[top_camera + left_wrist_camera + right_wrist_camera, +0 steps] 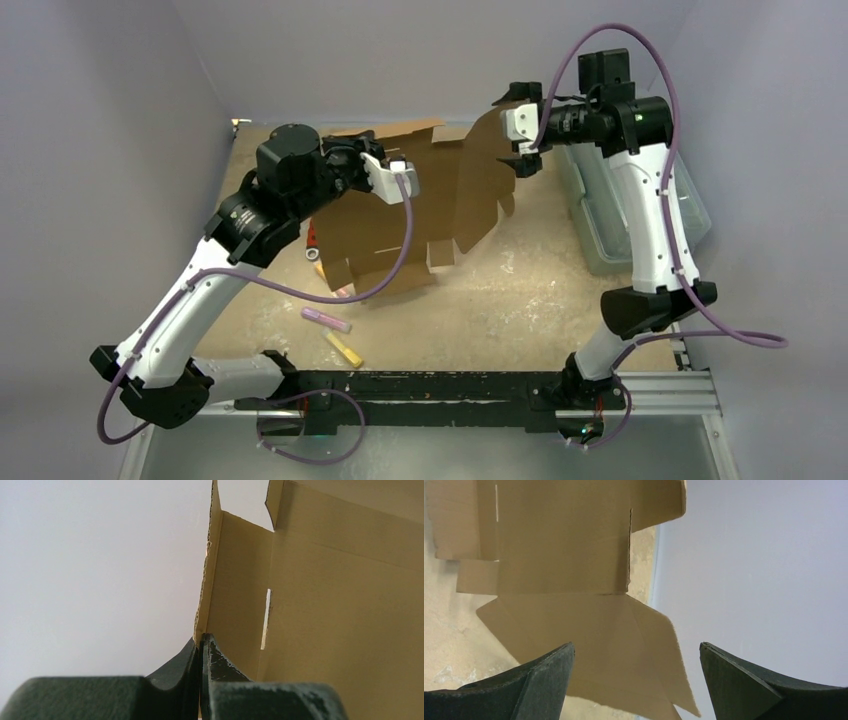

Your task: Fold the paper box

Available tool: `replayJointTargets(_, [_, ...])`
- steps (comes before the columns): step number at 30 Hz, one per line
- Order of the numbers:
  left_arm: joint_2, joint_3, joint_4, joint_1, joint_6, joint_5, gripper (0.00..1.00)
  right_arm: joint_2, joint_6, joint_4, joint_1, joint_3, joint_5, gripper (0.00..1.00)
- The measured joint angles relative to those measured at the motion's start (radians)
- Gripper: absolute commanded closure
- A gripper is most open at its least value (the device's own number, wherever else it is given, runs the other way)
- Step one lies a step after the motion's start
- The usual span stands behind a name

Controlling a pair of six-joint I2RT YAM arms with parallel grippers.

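Observation:
The paper box [420,210] is an unfolded brown cardboard die-cut sheet with flaps and tabs, held up off the table at the back middle. My left gripper [352,160] is shut on its left flap edge; in the left wrist view the jaws [201,642] pinch the cardboard edge [212,570]. My right gripper [524,135] is open and empty at the sheet's right end. In the right wrist view its fingers [636,652] stand wide apart with a pointed flap [624,645] of the paper box between and beyond them, not touched.
A translucent pale-green plastic bin [610,235] stands at the right, partly under the right arm. A pink marker and a yellow marker lie on the table in front of the sheet, and a red tool at its left edge. Grey walls enclose the table.

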Motion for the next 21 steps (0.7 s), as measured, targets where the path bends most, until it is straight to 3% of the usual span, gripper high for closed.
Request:
replayJointTargets(15, [-0.065, -0.065, 0.007, -0.001, 0.042, 0.012, 1.0, 0.085, 0.029, 0.018, -0.003, 0.026, 0.025, 0.06])
replayJointTargets(21, [-0.088, -0.08, 0.007, -0.001, 0.05, 0.03, 1.0, 0.139, 0.04, 0.031, -0.003, 0.049, 0.027, 0.12])
